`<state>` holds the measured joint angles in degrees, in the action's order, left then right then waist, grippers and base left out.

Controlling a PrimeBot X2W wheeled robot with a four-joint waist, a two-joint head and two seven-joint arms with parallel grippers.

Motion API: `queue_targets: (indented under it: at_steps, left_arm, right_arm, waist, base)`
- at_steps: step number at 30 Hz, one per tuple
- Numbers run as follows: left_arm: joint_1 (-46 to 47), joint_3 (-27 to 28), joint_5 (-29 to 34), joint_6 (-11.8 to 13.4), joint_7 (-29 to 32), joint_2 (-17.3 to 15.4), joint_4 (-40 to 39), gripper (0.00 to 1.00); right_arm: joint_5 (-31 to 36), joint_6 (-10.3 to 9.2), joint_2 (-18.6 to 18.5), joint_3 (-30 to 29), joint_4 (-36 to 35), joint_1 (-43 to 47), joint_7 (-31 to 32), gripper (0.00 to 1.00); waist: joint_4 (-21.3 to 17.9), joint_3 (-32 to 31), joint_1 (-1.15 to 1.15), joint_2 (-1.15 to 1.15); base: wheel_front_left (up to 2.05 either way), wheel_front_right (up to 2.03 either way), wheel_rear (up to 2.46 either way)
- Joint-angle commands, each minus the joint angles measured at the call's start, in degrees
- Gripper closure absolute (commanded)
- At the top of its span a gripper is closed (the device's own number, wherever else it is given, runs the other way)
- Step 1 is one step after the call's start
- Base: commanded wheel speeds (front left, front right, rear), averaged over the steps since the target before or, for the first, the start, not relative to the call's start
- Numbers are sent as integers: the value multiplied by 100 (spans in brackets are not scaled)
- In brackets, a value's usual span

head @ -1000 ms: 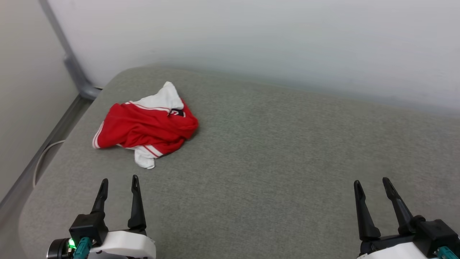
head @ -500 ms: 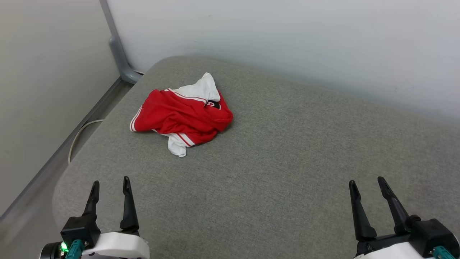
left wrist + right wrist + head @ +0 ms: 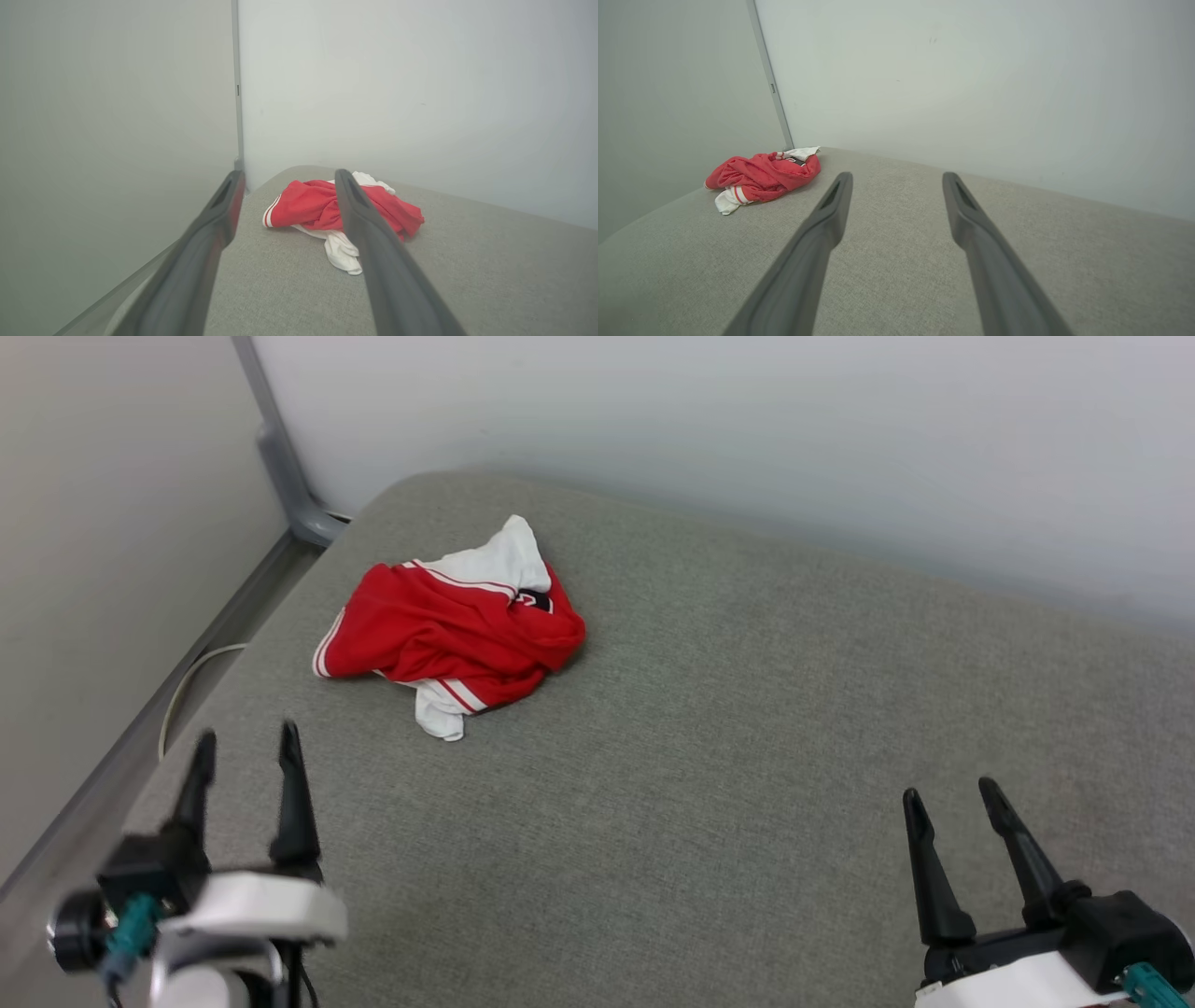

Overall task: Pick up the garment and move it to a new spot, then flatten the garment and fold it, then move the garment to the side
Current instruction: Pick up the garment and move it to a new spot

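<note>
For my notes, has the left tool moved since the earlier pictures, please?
Yes: the left tool has moved forward, its tips now nearer the shirt.

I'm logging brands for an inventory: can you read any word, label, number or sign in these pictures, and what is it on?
No text can be read in any of the views.
The black patch at the neck of the garment has pale marks on it, too small and blurred to read.
</note>
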<state>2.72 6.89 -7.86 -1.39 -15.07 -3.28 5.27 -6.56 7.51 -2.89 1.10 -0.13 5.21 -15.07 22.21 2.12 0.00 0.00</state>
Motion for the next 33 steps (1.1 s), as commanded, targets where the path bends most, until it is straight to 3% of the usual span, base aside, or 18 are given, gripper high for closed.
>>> queue_targets:
  at_steps: [1, 7, 11, 17, 21, 27, 33]
  left_arm:
    - [328, 98, 75, -113, -16, -128, 4, 0]
    - [1539, 401, -115, -466, -15, -491, 342, 0]
    - [2332, 357, -288, -568, -15, -867, 748, 0]
    - [3433, -334, -807, -603, 198, -1600, 1684, 0]
    - [4043, -1189, -1485, -602, 1012, -2148, 2178, 0]
    - [4793, -2328, -2620, -602, 2758, -2739, 2645, 0]
    - [5337, -3026, -3397, -603, 4333, -2959, 3126, 0]
  right_arm:
    - [84, -4, 3, 6, -88, -127, -16, 0]
    - [303, -4, 3, -1, -333, -367, -15, 0]
    - [474, -4, 3, 7, -503, -515, -16, 0]
    - [676, -4, 3, 16, -762, -707, -16, 0]
    - [764, -4, 3, 7, -916, -803, -15, 0]
    - [818, -4, -28, -24, -1066, -925, -15, 0]
    - [850, -4, -59, -30, -1116, -1041, -15, 0]
  waist:
    - [-115, 137, 0, 0]
    - [-391, 610, 0, 0]
    - [-586, 898, 0, 0]
    - [-830, 1254, 0, 0]
    - [-954, 1464, 0, 0]
    - [-1081, 1764, 0, 0]
    - [-1230, 2064, 0, 0]
  base:
    - [0, 0, 0]
    - [0, 0, 0]
    - [0, 0, 0]
    - [0, 0, 0]
    - [0, 0, 0]
    - [0, 0, 0]
    - [0, 0, 0]
